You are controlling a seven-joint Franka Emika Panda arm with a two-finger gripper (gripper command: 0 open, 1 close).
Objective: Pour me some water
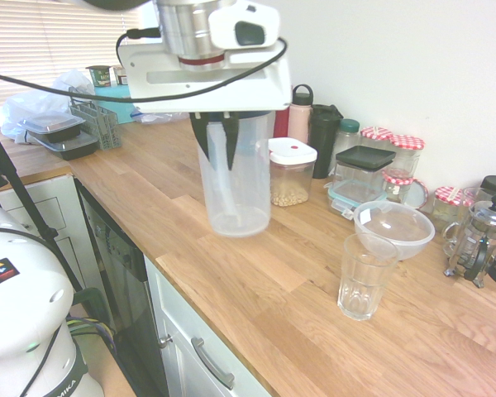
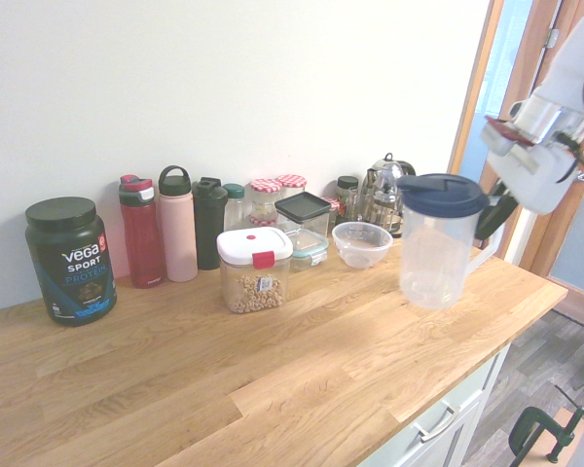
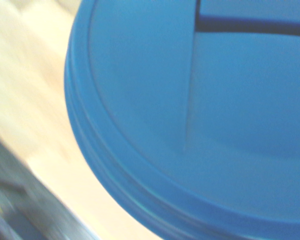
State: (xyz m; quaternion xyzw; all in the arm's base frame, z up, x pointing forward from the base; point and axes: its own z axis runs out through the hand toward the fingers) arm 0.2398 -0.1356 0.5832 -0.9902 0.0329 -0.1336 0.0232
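— Blue fills your wrist view: that is the lid (image 3: 200,125) of the pitcher (image 1: 234,178), so steer by the exterior views.

— Is my hold sound?

— Your gripper (image 1: 217,132) is clenched on the pitcher's handle, and the pitcher hangs upright above the worktop (image 1: 256,281), touching nothing.

— Where do I pour?

— Into the empty glass (image 1: 364,277), just before the clear bowl (image 1: 394,227). Bring the spout over its rim, then tilt slowly.
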